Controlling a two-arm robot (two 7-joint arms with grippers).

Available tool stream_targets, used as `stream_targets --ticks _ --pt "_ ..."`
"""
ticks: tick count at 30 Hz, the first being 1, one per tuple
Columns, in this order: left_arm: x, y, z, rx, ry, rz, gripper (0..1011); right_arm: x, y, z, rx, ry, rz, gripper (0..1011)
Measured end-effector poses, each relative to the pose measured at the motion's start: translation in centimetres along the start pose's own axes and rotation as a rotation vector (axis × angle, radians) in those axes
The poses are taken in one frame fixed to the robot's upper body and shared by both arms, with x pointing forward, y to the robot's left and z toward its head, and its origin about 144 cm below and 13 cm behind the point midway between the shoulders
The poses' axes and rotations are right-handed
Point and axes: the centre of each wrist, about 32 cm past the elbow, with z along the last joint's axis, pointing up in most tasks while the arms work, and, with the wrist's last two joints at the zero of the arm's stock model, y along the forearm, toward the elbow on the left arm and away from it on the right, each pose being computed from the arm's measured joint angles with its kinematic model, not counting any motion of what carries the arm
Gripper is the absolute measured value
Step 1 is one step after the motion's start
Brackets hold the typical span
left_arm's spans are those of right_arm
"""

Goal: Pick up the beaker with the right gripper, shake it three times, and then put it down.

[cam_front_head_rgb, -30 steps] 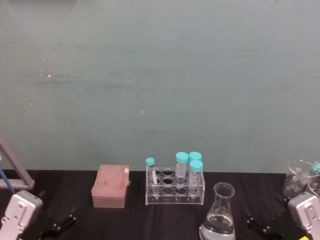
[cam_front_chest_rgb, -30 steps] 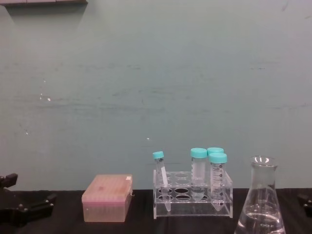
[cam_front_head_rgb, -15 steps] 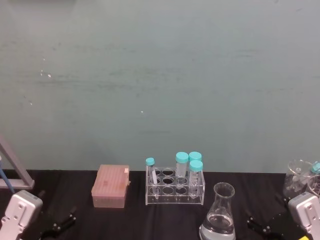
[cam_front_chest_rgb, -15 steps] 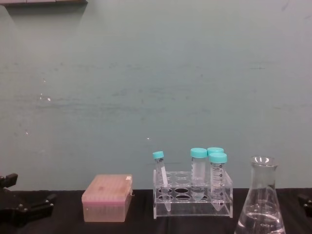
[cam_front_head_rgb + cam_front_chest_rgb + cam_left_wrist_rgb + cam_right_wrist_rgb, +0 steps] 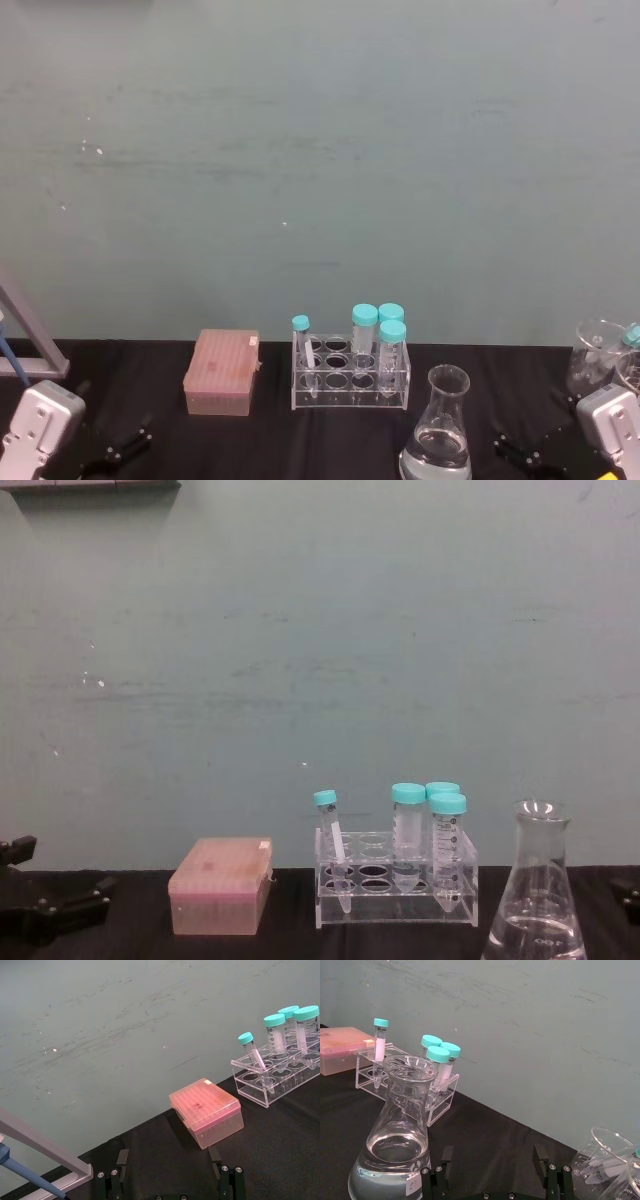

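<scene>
One beaker (image 5: pixel 435 440) of clear liquid is seen on the desk (image 5: pixel 270 440). Four teal-capped tubes (image 5: pixel 364 330) are counted in one clear rack (image 5: pixel 330 400). One pink box (image 5: pixel 221 372) is shown. Two hands are counted: left hand (image 5: pixel 167 1160), right hand (image 5: pixel 492 1157).

The black, flat-fingered right gripper (image 5: pixel 493 1160) hangs low, fingers spread wide (as does the black left gripper (image 5: pixel 168 1160)).

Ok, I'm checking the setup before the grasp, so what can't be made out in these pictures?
- Base of the beaker: cut off by the bottom edge in the head, chest and right wrist views.
- Its graduation marks: too faint to read.
- Contents of the pink box: hidden by its lid.
- The glassware beside the right end effector: cut by the right edge in the head and right wrist views.
</scene>
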Motion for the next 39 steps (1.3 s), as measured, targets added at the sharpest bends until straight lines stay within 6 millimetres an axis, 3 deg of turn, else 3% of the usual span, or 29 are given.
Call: stream_targets --ticks 22,39 --pt "0.0 0.0 0.0 0.0 0.0 0.0 1000 0.1 0.0 0.0 0.007 0.002 -0.003 1003" --pt "0.0 0.0 0.0 0.0 0.0 0.0 1000 2.2 0.8 1.4 0.279 0.113 -0.077 1004"
